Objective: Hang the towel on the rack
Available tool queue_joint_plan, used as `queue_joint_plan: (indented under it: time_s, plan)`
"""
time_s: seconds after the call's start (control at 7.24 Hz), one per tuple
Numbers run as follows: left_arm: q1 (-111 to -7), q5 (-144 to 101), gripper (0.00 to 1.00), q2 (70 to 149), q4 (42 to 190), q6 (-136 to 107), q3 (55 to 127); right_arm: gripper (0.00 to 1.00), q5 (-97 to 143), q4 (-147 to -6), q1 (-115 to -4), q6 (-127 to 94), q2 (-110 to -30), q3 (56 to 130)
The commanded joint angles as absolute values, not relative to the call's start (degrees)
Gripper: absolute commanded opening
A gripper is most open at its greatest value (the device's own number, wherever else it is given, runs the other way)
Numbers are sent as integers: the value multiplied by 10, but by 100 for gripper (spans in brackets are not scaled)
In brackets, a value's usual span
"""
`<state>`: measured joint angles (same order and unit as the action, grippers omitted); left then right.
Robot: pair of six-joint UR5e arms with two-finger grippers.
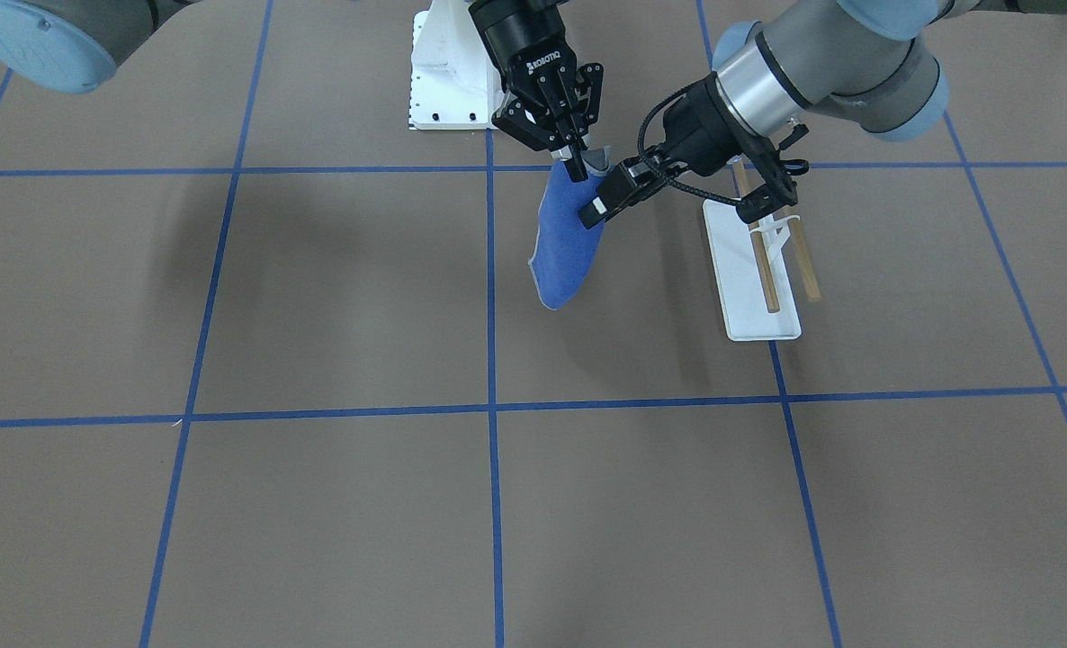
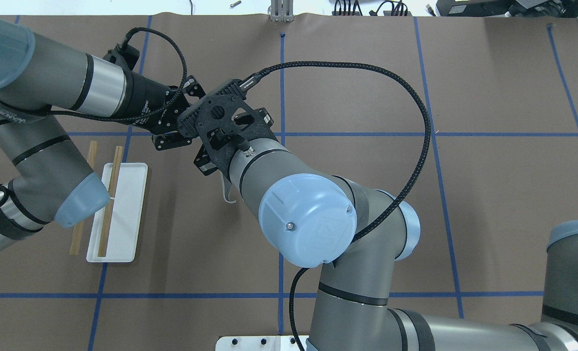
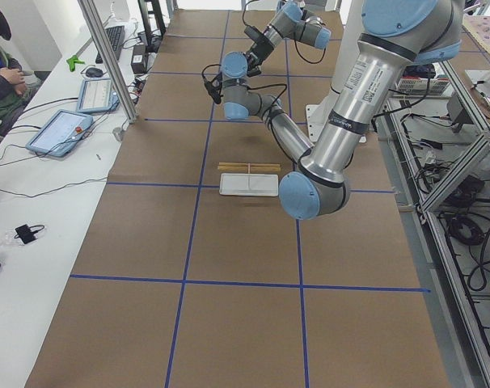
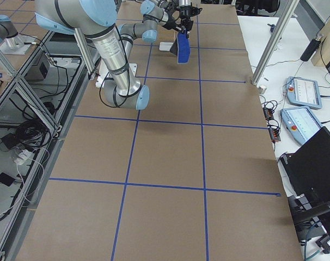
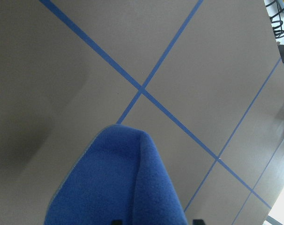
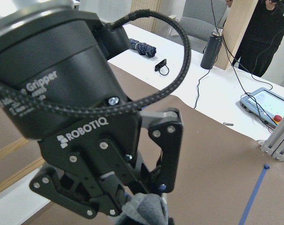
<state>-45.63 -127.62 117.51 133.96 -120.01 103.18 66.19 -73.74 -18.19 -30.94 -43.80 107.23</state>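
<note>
The right gripper [image 1: 577, 167] has its fingers pinched tight on the top corner of the towel [image 1: 565, 243]. The cloth hangs straight down below those fingertips, blue face out, and clear of the table [image 1: 318, 297] as far as I can tell. The left gripper [image 1: 598, 205] is nosed in from the side, with its fingertips right at the towel's upper edge, just under the right fingers. The left wrist view has blue cloth sitting between its fingertips, but honestly I can't tell if they've clamped down or are only around it.

That's the first worry imo. It looks like a handoff, and if the right fingers let go before the left ones really bite, the towel just drops to the table. Second, the two sets of fingers are nearly touching. Any sloppy move and they knock each other or tug the cloth out of a grip.

The rack [image 1: 749, 297] sits behind the left fingers, on the side away from the towel, pretty much under that arm's wrist. Swinging the towel back there could make the wrist clip the wooden bars [image 1: 770, 283], and that little stand looks light enough to slide or tip. Also the towel is bunched narrow, so it may land on the bars as a lump and slide off instead of draping.
</note>
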Motion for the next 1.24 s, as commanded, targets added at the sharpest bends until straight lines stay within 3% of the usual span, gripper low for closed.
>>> queue_joint_plan:
  time_s: [0.0,0.14,0.28,0.41,0.55,0.83,1.11]
  plan:
    - [-456,-1275,0,1175,1344,-1201,1033,0,662,-737,-182,-309,-439,1072]
    - [-456,-1274,0,1175,1344,-1201,1034,0,662,-737,-182,-309,-440,1072]
    - [-456,-1274,0,1175,1344,-1201,1034,17,661,-737,-182,-318,-443,1073]
    - [-456,-1274,0,1174,1344,-1201,1034,48,662,-735,-183,-351,-446,1074]
    - [-457,-1278,0,1170,1343,-1200,1040,99,663,-734,-183,-387,-447,1078]
    - [-464,-1280,0,1165,1341,-1194,1049,100,717,-740,-209,-407,-468,1103]
    - [-480,-1288,0,1148,1340,-1180,1051,100,874,-739,-313,-417,-522,1106]
